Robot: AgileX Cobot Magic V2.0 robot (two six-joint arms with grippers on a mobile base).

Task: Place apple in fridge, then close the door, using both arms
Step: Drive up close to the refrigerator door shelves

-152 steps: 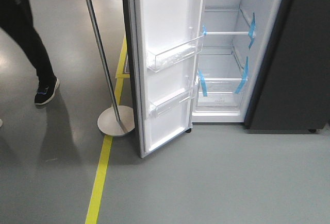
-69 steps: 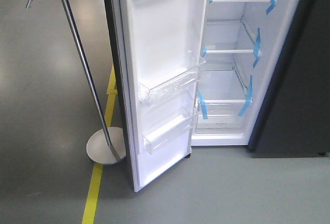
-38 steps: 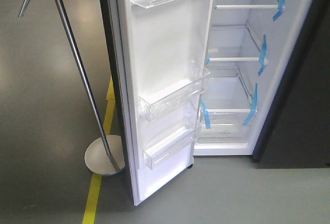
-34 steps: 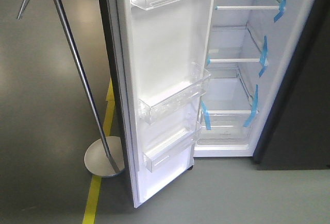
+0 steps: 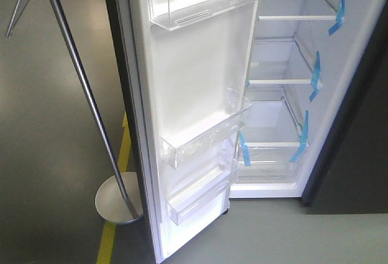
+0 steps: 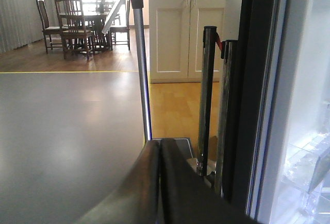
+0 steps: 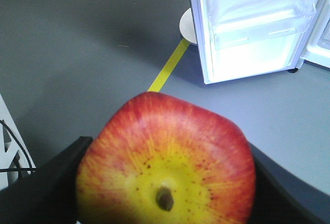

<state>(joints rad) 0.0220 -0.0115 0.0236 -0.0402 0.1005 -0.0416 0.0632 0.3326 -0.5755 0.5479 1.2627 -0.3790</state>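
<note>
Red apple [image 7: 166,154] in down-tilted R claw [image 7: 165,189].

A thin silver pole [image 5: 90,103] leans up from its disc foot [image 5: 109,200] on the grey floor [image 5: 42,155] — a yellow line [image 5: 108,241] meets that foot.

The tall dark blue-grey fridge [image 5: 276,57] shows its white compartment open at the front. The gaps between its glass shelves [image 5: 282,82] give a hand room to enter. The white-faced door [image 5: 194,70] stands out at the left and walls off that side, its clear plastic bins [image 5: 206,139] jutting toward the opening. Past the door, a thin slanted silver pole [image 5: 79,88] on a disc foot [image 5: 115,206] crosses the floor. Two chrome posts with black caps [image 6: 208,95] stand near the door's edge. Open grey floor [image 7: 77,44] lies between the fridge and the right hand [image 7: 165,188], clamped on the red and yellow apple [image 7: 170,147].
</note>
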